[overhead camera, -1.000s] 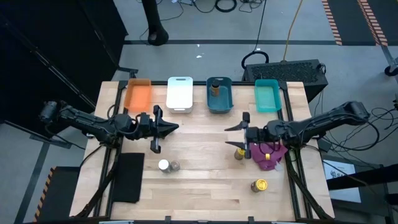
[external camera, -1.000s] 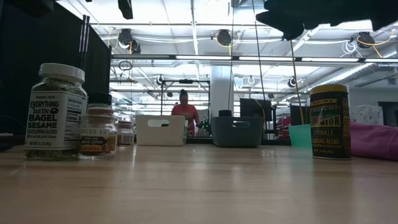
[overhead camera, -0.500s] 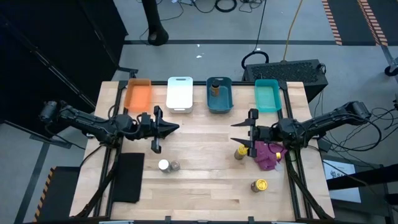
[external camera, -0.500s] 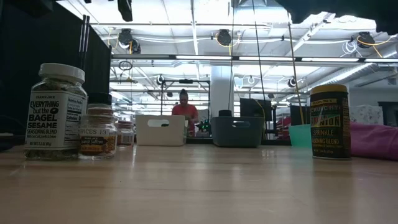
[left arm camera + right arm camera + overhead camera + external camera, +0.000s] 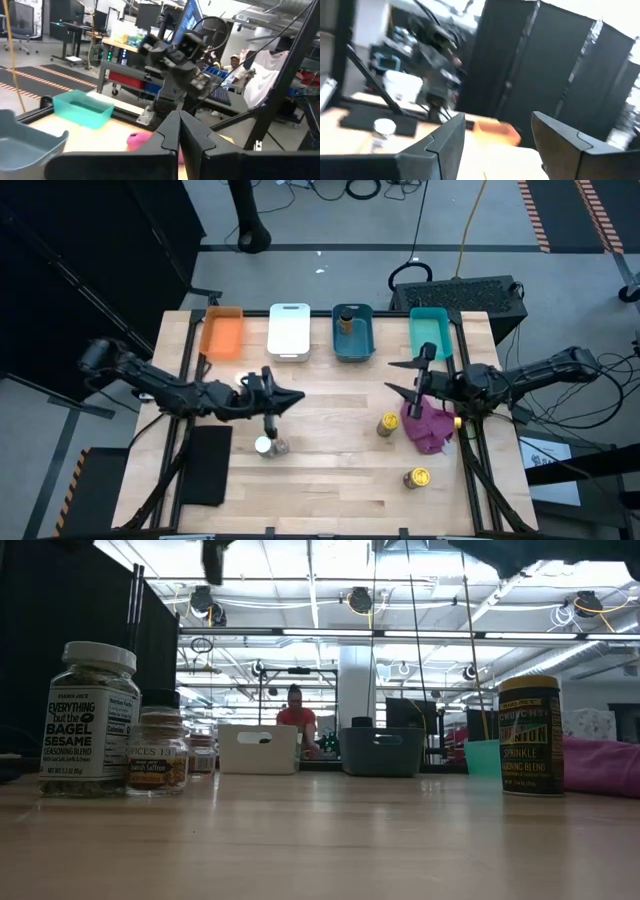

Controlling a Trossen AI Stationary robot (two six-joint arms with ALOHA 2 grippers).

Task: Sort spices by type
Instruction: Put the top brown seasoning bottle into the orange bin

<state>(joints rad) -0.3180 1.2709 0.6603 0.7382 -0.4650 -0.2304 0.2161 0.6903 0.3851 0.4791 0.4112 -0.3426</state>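
Hovering at the left-centre of the high view, the left gripper (image 5: 270, 418) hangs with its fingers pressed together and nothing between them, up and to the right of a pair of jars that stand touching: a white-lidded bagel-sesame seasoning jar (image 5: 263, 446) and a smaller dark-lidded spice jar (image 5: 281, 446). That closeness is the main hazard — if the fingers come down on them shut, or open too little, they would likely strike a lid and tip one jar into the other, and a jaw wedged between the two could push the neighbour away.

Along the top of the frame sit four bins: orange bin (image 5: 222, 332), white bin (image 5: 289, 330), blue bin (image 5: 353, 332) with one brown-lidded jar (image 5: 346, 319) already inside, and teal bin (image 5: 430, 333). A jar released from height could bounce out or fall over in a bin.

Right of centre, a yellow-lidded seasoning jar (image 5: 385, 424) stands just beside the magenta cloth (image 5: 430, 426); another yellow-lidded jar (image 5: 415, 478) stands lower right. A small yellow spot at the cloth's right edge may be another lid, but I cannot tell. The right gripper (image 5: 419, 376) is raised above the cloth with its jaws parted and empty. Dropping there, it may well snag the fabric — dragging the cloth could topple the nearby jar.
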